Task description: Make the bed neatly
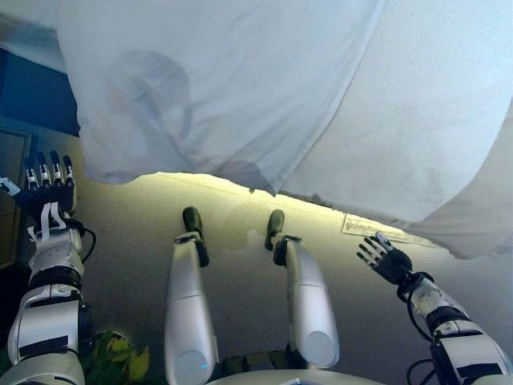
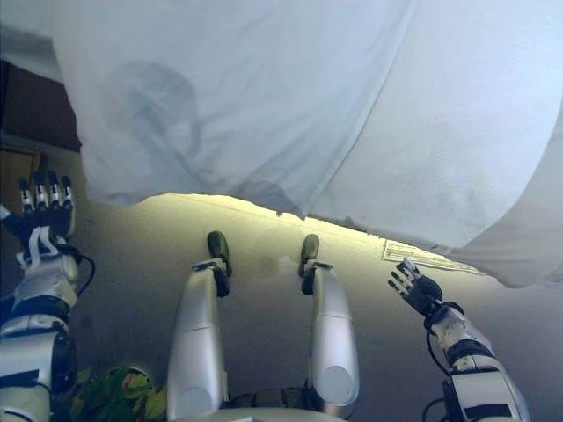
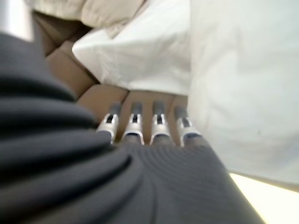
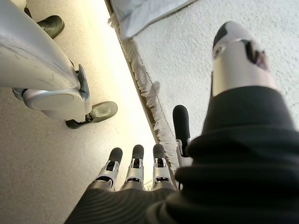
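White sheet hangs over bed edge w/ a blanket beside it. Left hand & right hand both hang clear, fingers straight, holding nothing.

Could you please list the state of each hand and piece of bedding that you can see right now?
left hand: open, fingers straight, holding nothing, clear of the bedding.
right hand: open, fingers spread, holding nothing, below the bedding edge.
white sheet: lying loose, its edge hanging over the side of the bed, not yet pulled straight.
textured white blanket: lying beside the sheet, its fringed edge hanging over the bed's side.
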Tool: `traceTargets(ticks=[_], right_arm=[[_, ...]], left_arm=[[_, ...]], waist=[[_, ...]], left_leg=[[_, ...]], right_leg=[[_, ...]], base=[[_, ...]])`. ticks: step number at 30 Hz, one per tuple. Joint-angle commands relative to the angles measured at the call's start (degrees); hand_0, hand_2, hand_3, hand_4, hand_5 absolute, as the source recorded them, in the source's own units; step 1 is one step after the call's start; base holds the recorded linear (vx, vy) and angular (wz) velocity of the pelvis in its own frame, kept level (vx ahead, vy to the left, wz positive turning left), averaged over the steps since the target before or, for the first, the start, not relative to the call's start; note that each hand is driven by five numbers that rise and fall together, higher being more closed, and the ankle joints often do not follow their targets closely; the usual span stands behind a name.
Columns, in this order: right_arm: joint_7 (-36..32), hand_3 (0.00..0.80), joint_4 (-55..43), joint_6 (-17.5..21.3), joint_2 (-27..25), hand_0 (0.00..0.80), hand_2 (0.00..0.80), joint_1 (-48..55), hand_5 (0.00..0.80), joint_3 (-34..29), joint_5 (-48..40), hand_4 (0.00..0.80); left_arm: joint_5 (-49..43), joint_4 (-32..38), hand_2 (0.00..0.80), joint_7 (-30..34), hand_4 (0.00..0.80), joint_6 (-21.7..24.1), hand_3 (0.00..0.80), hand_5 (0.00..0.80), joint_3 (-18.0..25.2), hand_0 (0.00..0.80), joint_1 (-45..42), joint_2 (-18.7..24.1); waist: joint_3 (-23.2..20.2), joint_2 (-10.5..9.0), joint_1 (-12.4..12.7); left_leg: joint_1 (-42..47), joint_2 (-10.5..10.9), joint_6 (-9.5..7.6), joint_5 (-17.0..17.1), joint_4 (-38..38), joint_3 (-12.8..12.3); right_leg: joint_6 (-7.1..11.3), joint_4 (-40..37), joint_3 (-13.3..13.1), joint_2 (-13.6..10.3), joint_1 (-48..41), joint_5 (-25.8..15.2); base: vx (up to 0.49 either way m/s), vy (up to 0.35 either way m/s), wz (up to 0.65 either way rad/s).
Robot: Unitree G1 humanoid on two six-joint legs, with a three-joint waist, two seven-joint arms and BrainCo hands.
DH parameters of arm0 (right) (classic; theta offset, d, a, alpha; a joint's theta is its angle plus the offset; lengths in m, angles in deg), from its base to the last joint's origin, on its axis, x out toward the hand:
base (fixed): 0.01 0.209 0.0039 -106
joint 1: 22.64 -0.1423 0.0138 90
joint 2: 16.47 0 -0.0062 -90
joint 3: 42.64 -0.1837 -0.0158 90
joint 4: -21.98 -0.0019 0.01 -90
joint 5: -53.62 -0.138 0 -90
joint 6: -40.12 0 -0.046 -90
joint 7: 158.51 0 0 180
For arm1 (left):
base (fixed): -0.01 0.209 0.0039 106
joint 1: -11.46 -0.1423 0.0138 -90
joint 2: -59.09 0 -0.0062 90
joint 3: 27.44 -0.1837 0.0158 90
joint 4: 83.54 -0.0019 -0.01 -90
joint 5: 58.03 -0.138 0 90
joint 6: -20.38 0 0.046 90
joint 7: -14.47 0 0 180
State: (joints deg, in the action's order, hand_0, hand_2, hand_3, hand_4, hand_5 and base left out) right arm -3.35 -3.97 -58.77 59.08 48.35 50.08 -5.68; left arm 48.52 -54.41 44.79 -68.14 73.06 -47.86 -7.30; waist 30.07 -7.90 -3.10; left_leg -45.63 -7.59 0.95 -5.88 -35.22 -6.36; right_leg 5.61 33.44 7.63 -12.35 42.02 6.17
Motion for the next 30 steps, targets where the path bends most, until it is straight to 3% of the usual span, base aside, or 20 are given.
traceTargets(ticks=[1, 6, 15, 19, 20, 21, 25, 26, 30], right_arm=[[-0.6, 0.000, -1.0, 0.9, -3.0, 0.000, 0.000, 5.5, 0.000, -2.5, -1.6, 0.000], [1.0, 0.000, -2.7, 0.9, -2.2, 0.000, 0.000, 7.0, 0.000, -3.0, -1.5, 0.000], [1.7, 0.000, -4.3, 0.5, -1.5, 0.000, 0.000, 6.8, 0.000, -1.4, -1.4, 0.000], [3.0, 0.000, -5.9, 0.4, -0.7, 0.000, 0.000, 7.5, 0.000, -0.6, -1.9, 0.000], [3.2, 0.000, -6.2, 0.3, -0.5, 0.000, 0.000, 7.7, 0.000, -0.5, -1.9, 0.000], [3.2, 0.000, -6.4, 0.3, -0.3, 0.000, 0.000, 8.0, 0.000, -0.4, -1.7, 0.000], [3.7, 0.000, -6.9, 0.4, 0.1, 0.000, 0.000, 7.9, 0.000, 0.2, -1.4, 0.000], [3.7, 0.000, -7.0, 0.3, 0.2, 0.000, 0.000, 7.8, 0.000, 0.5, -1.3, 0.000], [4.0, 0.000, -7.5, -0.1, 0.0, 0.000, 0.000, 6.8, 0.000, 1.5, -1.4, 0.000]], left_arm=[[0.7, 4.9, 0.000, 7.1, 0.000, 0.8, 0.000, 0.000, 2.9, 0.000, -2.0, -2.1], [-0.4, 14.7, 0.000, 17.2, 0.000, -0.6, 0.000, 0.000, 1.2, 0.000, -4.2, -4.7], [-3.8, 25.4, 0.000, 17.6, 0.000, 0.7, 0.000, 0.000, -3.5, 0.000, 2.8, -4.6], [-5.0, 26.1, 0.000, 17.9, 0.000, 0.0, 0.000, 0.000, -5.0, 0.000, 5.3, -4.4], [-5.7, 26.1, 0.000, 18.1, 0.000, -0.2, 0.000, 0.000, -5.3, 0.000, 5.7, -4.4], [-6.6, 26.2, 0.000, 18.6, 0.000, -0.5, 0.000, 0.000, -5.7, 0.000, 6.2, -4.6], [-7.8, 26.4, 0.000, 19.2, 0.000, -1.9, 0.000, 0.000, -7.2, 0.000, 7.6, -4.8], [-7.9, 26.3, 0.000, 18.8, 0.000, -1.8, 0.000, 0.000, -7.5, 0.000, 8.1, -4.8], [-7.4, 24.0, 0.000, 17.5, 0.000, -1.7, 0.000, 0.000, -8.9, 0.000, 11.0, -4.3]], waist=[[-0.3, 1.97, 1.2], [-0.3, 2.06, 1.9], [-0.3, 1.56, 1.4], [-0.3, 0.66, 0.7], [-0.3, 0.65, 0.7], [-0.3, 0.25, 0.4], [-0.3, -0.11, -0.1], [-0.3, 0.07, 0.0], [-0.3, -0.35, -0.9]], left_leg=[[5.7, -0.7, 2.91, -5.6, 1.1, -0.6], [8.8, -0.2, 3.16, -4.6, 4.0, -1.1], [8.2, -0.6, 3.00, -4.6, 4.2, -1.2], [7.7, -1.0, 2.81, -4.7, 3.7, -1.3], [8.5, -1.2, 3.08, -6.2, 3.4, -0.7], [7.5, -1.2, 2.69, -4.9, 3.3, -1.4], [7.1, -1.4, 2.57, -5.0, 2.8, -1.6], [7.8, -1.6, 2.88, -6.7, 2.3, -1.0], [6.2, -2.0, 2.78, -7.3, 0.8, -0.9]], right_leg=[[4.33, -11.3, 1.1, -2.2, -2.6, -8.7], [4.61, -14.2, 2.0, -2.6, -5.9, -9.3], [4.19, -13.4, 2.2, -2.2, -5.2, -9.0], [4.12, -13.0, 1.9, -1.6, -4.8, -9.2], [4.66, -12.5, 1.4, -1.2, -5.4, -8.0], [4.14, -12.9, 1.6, -1.2, -4.7, -9.2], [4.05, -12.8, 1.3, -0.8, -4.4, -9.4], [4.54, -12.1, 0.8, -0.4, -4.9, -8.1], [4.30, -11.0, 0.2, 0.0, -3.3, -8.1]], base=[[0.027, -0.047, 0.02], [0.029, -0.039, 0.07], [0.008, -0.001, 0.02], [0.046, -0.016, -0.03], [0.048, -0.028, -0.06], [0.047, -0.022, -0.08], [0.042, -0.003, -0.09], [0.129, 0.027, -0.05], [0.060, 0.024, -0.01]])
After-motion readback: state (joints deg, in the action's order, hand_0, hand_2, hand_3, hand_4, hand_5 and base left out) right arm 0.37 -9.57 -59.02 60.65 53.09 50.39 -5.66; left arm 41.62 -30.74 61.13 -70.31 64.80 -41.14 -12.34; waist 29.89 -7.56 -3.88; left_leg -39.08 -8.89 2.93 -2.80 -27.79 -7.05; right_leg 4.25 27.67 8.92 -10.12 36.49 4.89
